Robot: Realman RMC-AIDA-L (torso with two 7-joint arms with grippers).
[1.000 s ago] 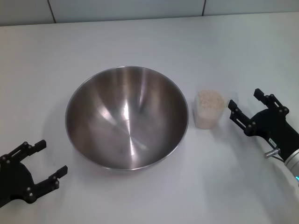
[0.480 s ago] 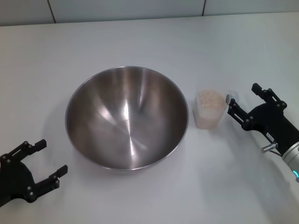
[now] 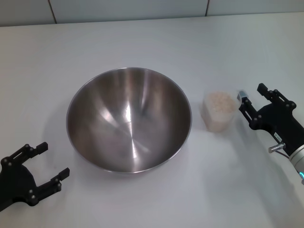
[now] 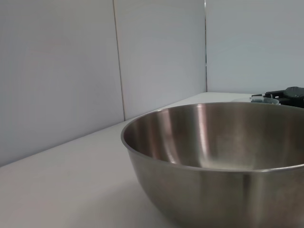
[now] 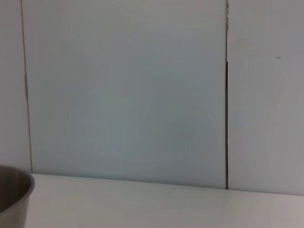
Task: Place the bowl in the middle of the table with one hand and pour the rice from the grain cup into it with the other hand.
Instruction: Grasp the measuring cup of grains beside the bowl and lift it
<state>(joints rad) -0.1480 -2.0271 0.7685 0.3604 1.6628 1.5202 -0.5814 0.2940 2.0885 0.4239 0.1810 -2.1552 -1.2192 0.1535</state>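
Black and skeletal, my right pincer (image 3: 248,102) sits at the right edge of the head view, spread open, its fingertips touching the cup (image 3: 218,110) on the cup's right side. That cup stands on the table (image 3: 142,38) right of centre, tilted a little, filled with rice (image 3: 219,100). Just left of it, apart by a narrow gap, rests the bowl (image 3: 129,119), upright in the middle of the frame, with a bare steel inside. My left pincer (image 3: 43,165) waits in the lower left corner, fingers apart, holding nothing, near the bowl's lower left rim but clear of it.
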